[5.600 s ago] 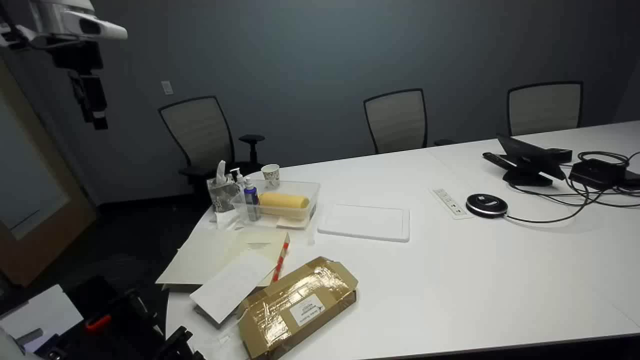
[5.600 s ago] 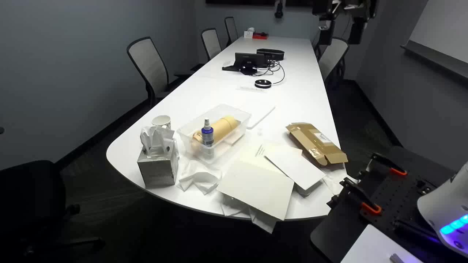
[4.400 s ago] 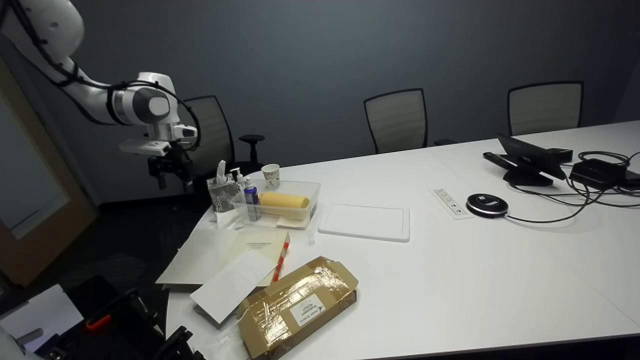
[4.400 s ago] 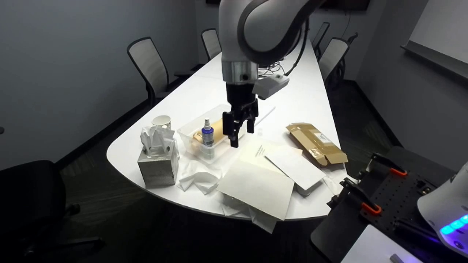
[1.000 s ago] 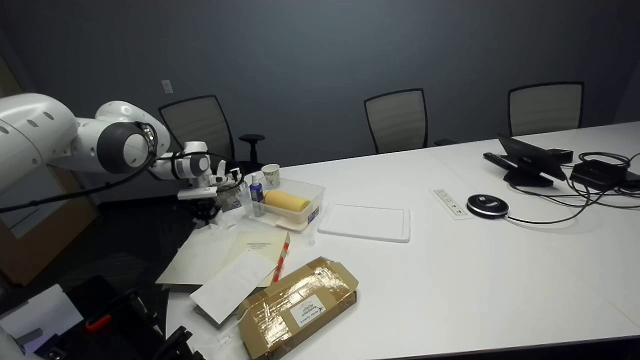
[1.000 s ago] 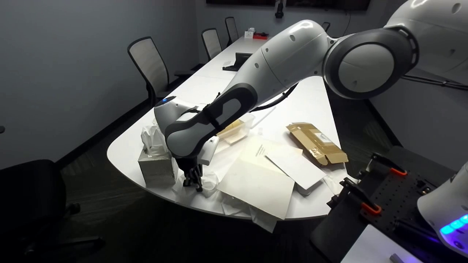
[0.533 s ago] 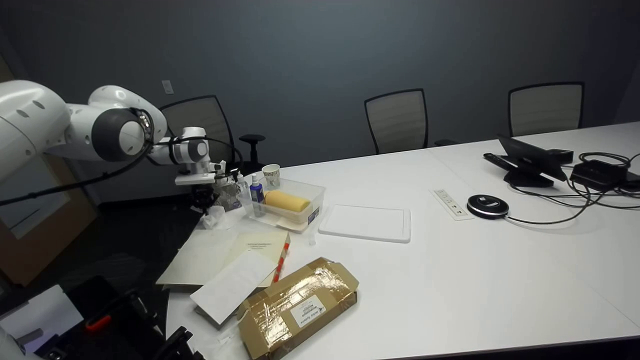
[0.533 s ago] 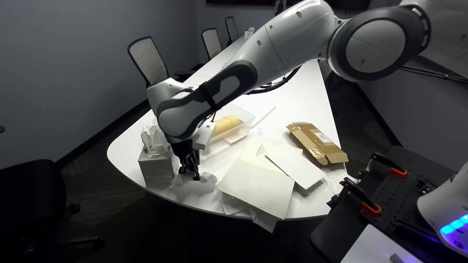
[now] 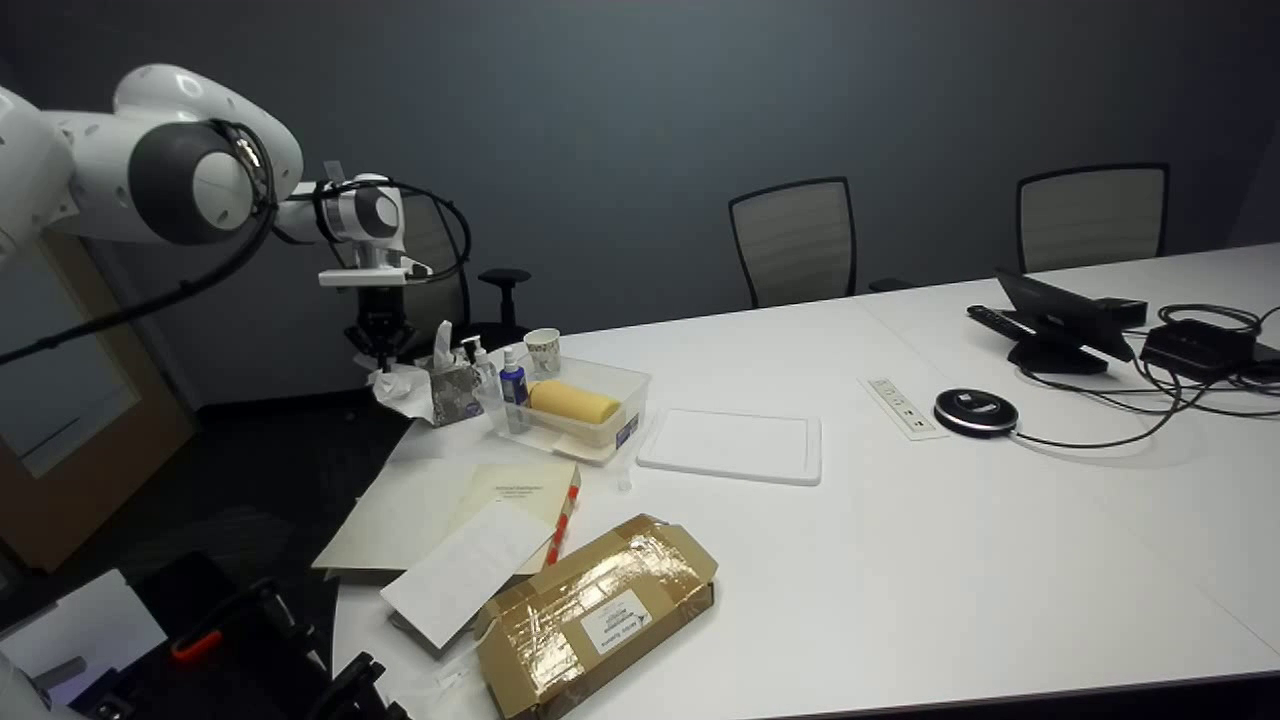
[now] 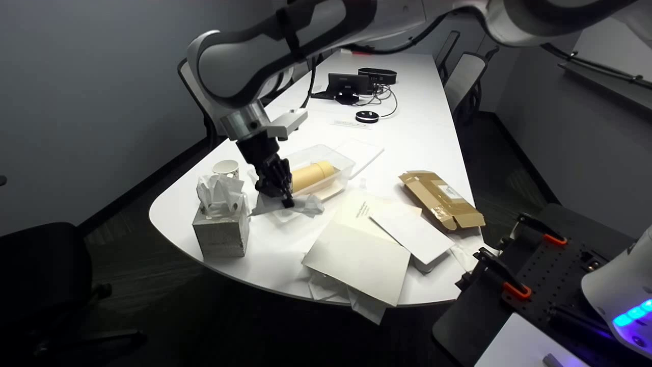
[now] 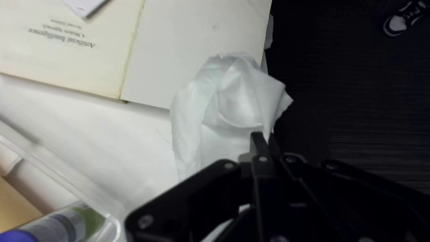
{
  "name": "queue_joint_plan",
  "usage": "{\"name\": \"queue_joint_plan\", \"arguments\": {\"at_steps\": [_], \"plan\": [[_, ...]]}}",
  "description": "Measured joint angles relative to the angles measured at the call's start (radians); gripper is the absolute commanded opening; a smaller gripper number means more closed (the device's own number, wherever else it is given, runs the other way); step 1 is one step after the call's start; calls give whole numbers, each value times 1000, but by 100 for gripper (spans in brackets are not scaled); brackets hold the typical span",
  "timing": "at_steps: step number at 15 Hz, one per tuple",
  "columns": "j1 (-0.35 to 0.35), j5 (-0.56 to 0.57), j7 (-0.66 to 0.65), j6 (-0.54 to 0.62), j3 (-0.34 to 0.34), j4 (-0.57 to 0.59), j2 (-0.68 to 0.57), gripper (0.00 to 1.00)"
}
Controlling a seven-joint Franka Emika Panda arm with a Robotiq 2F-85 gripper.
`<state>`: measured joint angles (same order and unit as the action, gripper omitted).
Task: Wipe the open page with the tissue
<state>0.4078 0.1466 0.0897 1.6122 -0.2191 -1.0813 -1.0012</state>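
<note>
The crumpled white tissue point(image 11: 231, 97) hangs from my gripper point(image 11: 267, 137), whose fingertips are pinched together on one fold of it. Both exterior views show the gripper point(image 9: 383, 365) and the tissue point(image 10: 309, 205) raised above the table's rounded end, near the tissue box. The open page point(image 11: 195, 40) belongs to a book spread flat; its pale blank side lies partly behind the tissue in the wrist view, with a titled cream page point(image 11: 67, 67) beside it. In an exterior view the open page point(image 10: 359, 260) reaches past the table edge. A red-and-white strip point(image 9: 562, 522) runs along the book's side.
A grey tissue box point(image 10: 220, 234) stands near the table's end. Beside it is a clear bin point(image 9: 630, 400) with a yellow cylinder point(image 9: 572, 401) and blue spray bottle point(image 9: 513, 380). A white card point(image 10: 411, 234) overlaps the book; a cardboard box point(image 10: 442, 200) lies close by.
Several seconds ago the gripper was open and the tissue lay on the table. Over the last second the gripper has risen, lifting the tissue off the table beside the book.
</note>
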Motion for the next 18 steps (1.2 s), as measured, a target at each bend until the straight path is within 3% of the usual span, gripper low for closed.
{"name": "queue_joint_plan", "arguments": {"at_steps": [3,12,18], "plan": [[-28,1,-64,28,18,-97,99,0],[-128,-30,-332,427,107,-495,355,0],[-131,-34,-561,462,171,-784,598,1]]}}
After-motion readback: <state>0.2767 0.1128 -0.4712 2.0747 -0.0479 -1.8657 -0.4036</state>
